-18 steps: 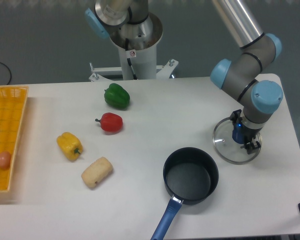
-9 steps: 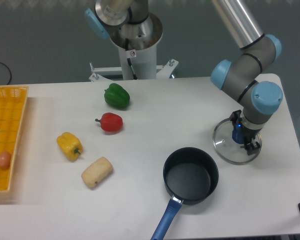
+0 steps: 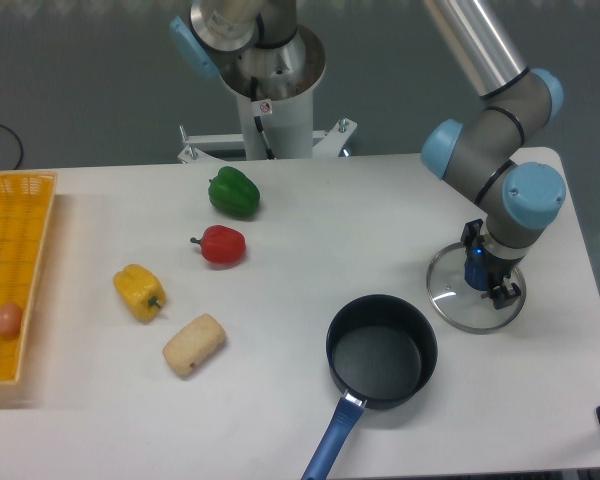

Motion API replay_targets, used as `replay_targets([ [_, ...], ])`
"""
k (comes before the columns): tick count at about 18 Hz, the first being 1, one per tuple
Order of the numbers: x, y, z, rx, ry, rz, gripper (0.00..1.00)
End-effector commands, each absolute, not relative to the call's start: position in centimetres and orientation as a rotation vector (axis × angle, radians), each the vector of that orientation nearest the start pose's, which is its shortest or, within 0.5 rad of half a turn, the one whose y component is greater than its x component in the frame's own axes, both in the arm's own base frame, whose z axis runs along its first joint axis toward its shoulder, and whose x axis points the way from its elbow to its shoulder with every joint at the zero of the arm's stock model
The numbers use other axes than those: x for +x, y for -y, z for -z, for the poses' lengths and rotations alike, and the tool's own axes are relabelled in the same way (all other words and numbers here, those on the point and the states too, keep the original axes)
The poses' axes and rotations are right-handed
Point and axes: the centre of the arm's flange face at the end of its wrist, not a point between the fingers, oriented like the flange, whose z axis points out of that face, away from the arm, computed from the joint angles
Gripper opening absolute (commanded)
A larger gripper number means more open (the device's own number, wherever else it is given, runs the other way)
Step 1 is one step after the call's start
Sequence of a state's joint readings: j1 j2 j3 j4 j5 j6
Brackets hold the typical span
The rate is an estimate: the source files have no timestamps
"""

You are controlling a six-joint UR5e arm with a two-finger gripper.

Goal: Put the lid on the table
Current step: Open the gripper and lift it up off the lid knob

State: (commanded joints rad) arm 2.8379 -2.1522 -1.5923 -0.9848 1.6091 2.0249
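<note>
No nearer than a second ago: round clear glass lid (image 3: 475, 288), right side of white table (image 3: 310, 330), beside black pot (image 3: 381, 350). Two-finger gripper (image 3: 485, 279) clamped on blue knob. Advice: open only once rim sits flat.

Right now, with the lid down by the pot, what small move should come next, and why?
Probably open the pincer and lift straight up: the lid looks flat on the table, clear of the pot, with the pincer at its knob.

Single fixed camera, high in front of my counter (image 3: 310, 215), angled down, facing my base, mid distance.
</note>
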Motion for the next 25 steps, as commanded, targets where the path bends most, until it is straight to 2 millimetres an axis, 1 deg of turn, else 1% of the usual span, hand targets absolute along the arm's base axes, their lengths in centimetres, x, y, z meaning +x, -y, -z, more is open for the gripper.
replay_targets([
  [1,-58.6,-31.9,-19.4,-2.953,-1.176,0.031,0.74],
  [2,-58.6,-31.9,-19.4,-2.953,-1.176,0.031,0.79],
  [4,-58.6,-31.9,-19.5,-2.953,-1.176,0.031,0.81],
  [6,-58.6,-31.9,-19.6,-2.953,-1.176,0.026,0.99],
  [9,-58.6,-31.8,-20.1,-2.954,-1.176,0.017,1.00],
  [10,-58.5,-31.8,-20.6,-2.954,-1.176,0.005,1.00],
  [12,-58.5,-31.7,-22.1,-2.956,-1.176,-0.032,1.00],
  [14,-58.6,-31.0,-23.9,-2.962,-1.162,-0.073,1.00],
  [16,-57.9,-30.6,-25.6,-2.966,-1.158,-0.107,1.00],
  [17,-57.5,-30.4,-26.8,-2.965,-1.154,-0.134,1.00],
  [20,-56.5,-31.0,-29.9,-2.943,-1.144,-0.206,1.00],
  [22,-55.9,-31.2,-31.2,-2.924,-1.146,-0.226,1.00],
  [25,-54.5,-31.8,-32.1,-2.911,-1.182,-0.147,1.00],
])
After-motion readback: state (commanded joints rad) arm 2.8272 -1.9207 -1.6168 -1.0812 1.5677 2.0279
